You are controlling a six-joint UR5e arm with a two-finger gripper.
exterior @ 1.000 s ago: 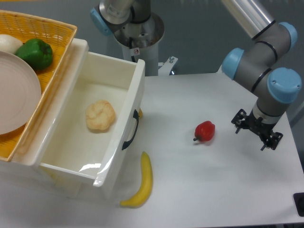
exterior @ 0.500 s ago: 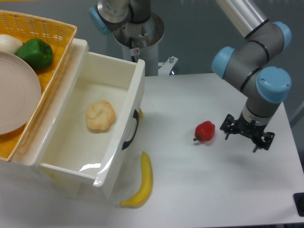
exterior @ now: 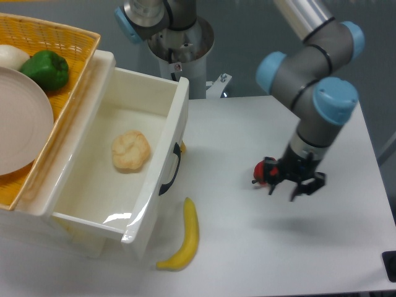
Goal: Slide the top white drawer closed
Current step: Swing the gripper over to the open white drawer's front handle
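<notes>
Top white drawer (exterior: 117,167) pulled fully out at left of the table (exterior: 297,247). Rigid, glossy plastic, probably light on its runners; push flat on the front panel beside the black handle (exterior: 171,170). Claw (exterior: 291,185) empty, fingers apart, well apart from the drawer.

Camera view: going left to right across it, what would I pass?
Green pepper in the yellow basket → bread roll in the open top white drawer → its black handle → banana → red pepper → robot's hand.
</notes>
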